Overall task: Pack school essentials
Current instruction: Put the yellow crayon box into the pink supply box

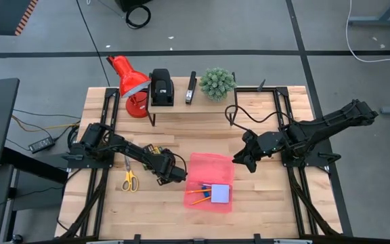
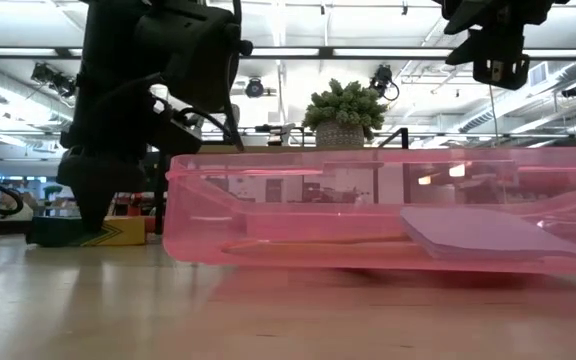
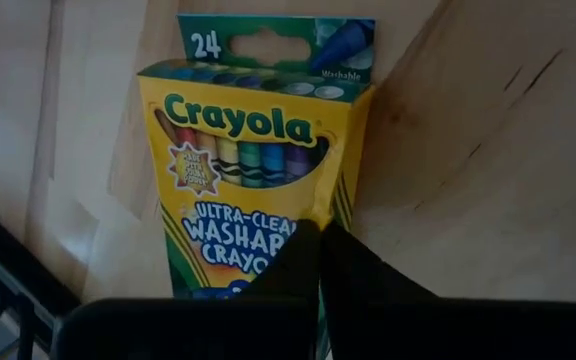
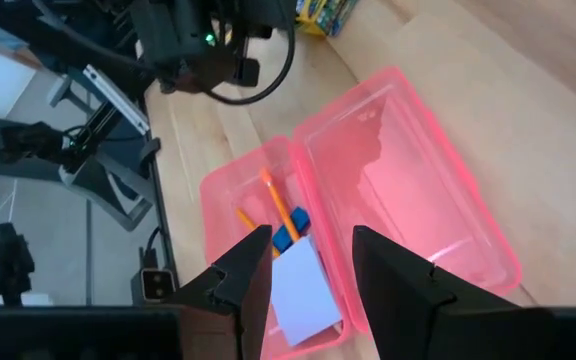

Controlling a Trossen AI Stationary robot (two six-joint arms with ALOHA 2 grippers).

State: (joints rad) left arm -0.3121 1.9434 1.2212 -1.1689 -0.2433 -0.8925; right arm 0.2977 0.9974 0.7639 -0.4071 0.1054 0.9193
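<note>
Writing: the crayon box reads "Crayola", "24", "Washable" and part of "ULTRA-CLEAN WASHABLE CRAYONS"; yellow front, green top flap.
Crayon box place: lying on the table, just left of the pink case.
Left gripper: fingers pressed together, tips down on the crayon box's front; whether they pinch it I cannot tell.
Right gripper: fingers apart, holding nothing, hanging above the case's right edge.
Pink case: lying open; the near half holds 2 pencils, an eraser and a notepad; the far half is bare.
Scissors: flat on the table left of the left gripper, yellow handles toward the front edge.
Back shelf: 2 black devices, small plant; red lamp on the table just left of the shelf.
</note>
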